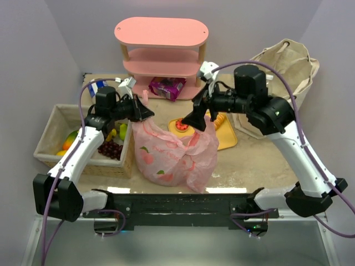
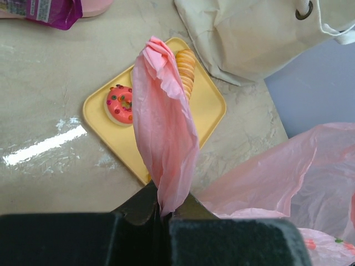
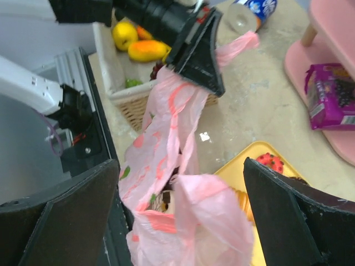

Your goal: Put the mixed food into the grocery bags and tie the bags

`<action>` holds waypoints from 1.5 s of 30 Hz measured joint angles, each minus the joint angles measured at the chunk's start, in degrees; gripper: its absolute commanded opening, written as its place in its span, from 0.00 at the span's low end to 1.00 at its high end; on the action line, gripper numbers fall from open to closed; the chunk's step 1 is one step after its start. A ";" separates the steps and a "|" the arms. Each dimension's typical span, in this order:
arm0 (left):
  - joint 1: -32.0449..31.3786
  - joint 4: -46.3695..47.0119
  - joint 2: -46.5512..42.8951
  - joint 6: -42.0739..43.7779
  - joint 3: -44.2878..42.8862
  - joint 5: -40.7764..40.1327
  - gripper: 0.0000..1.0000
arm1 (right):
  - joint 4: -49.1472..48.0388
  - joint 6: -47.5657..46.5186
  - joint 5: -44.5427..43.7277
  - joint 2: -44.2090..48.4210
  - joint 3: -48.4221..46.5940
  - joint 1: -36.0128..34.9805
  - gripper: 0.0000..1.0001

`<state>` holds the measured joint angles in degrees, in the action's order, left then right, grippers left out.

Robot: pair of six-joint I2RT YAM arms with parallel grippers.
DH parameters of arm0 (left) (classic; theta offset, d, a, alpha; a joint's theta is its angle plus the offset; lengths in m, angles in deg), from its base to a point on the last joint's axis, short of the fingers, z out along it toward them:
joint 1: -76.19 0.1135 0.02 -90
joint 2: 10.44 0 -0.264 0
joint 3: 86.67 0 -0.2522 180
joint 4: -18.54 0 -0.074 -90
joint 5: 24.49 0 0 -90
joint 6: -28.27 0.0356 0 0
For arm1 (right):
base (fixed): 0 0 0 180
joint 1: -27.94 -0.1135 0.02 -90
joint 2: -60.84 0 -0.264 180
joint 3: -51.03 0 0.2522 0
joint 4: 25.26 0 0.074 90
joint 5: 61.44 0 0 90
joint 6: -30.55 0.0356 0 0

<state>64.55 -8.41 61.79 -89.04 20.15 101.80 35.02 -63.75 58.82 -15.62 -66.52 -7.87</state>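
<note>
The pink plastic bag (image 1: pixel 172 152) stands in the middle of the table with food inside; a pale, netted item (image 3: pixel 171 200) shows through its mouth. My left gripper (image 1: pixel 148 112) is shut on one twisted handle of the bag (image 2: pixel 163 138) and holds it up and to the left; the gripper also shows in the left wrist view (image 2: pixel 162 208). My right gripper (image 1: pixel 198 121) is open, and in the right wrist view (image 3: pixel 180 205) its jaws stand wide on either side of the bag's other loose handle (image 3: pixel 216 210). The beige canvas bag (image 1: pixel 285 64) slumps at the back right.
A yellow tray (image 1: pixel 227 138) behind the bag holds a pink donut (image 2: pixel 119 103) and a ridged bread roll. A woven basket (image 1: pixel 52 124) with fruit and grapes stands at the left. A pink shelf (image 1: pixel 161 33) with a purple packet (image 1: pixel 166 86) stands at the back. A blue can (image 3: pixel 258 8) lies by the basket.
</note>
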 measured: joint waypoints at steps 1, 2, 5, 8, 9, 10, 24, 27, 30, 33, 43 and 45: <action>0.00 -0.26 0.15 0.04 -0.11 -0.24 0.00 | 0.11 -0.50 -1.42 0.33 1.09 -1.64 0.99; 0.00 -0.72 0.35 0.09 -0.31 -0.52 0.00 | 0.13 -0.94 -2.80 0.57 2.29 -2.78 0.99; 0.00 -1.49 0.70 0.13 -0.92 -0.85 0.00 | -1.29 -1.92 -7.15 2.12 7.43 -3.91 0.99; 0.00 -1.62 0.92 0.13 -1.11 -1.01 0.00 | -1.01 -3.34 -11.50 4.15 12.41 -3.85 0.99; 0.00 -1.60 1.01 0.13 -1.14 -1.03 0.00 | -1.07 -3.87 -12.59 4.46 13.27 -3.89 0.99; 0.00 -1.66 1.05 0.13 -1.14 -1.03 0.00 | -1.07 -4.37 -13.35 4.61 13.73 -3.93 0.99; 0.00 -2.36 1.88 0.13 -1.25 -1.86 0.00 | -1.07 -9.14 -20.96 7.34 20.17 -6.86 0.58; 0.00 -2.43 1.95 0.13 -1.25 -2.10 0.00 | -1.31 -8.79 -22.32 7.34 20.39 -6.88 0.28; 0.02 -3.48 2.01 0.44 -1.92 -2.69 0.00 | -2.40 -6.99 -23.28 7.32 20.35 -6.88 0.03; 0.15 -4.94 2.01 1.11 -2.73 -3.78 0.00 | -4.04 -4.20 -24.74 7.32 20.26 -6.88 0.00; 2.27 -13.57 -0.55 2.93 -2.47 -12.48 0.00 | -2.67 9.86 -34.10 6.60 20.15 1.40 0.00; 2.25 -14.91 -1.75 3.10 -2.05 -13.79 0.00 | -1.79 12.37 -34.67 5.57 20.76 5.68 0.00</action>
<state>66.80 -23.32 60.04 -85.94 18.09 88.01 33.23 -51.38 24.16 -10.05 -45.76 -2.19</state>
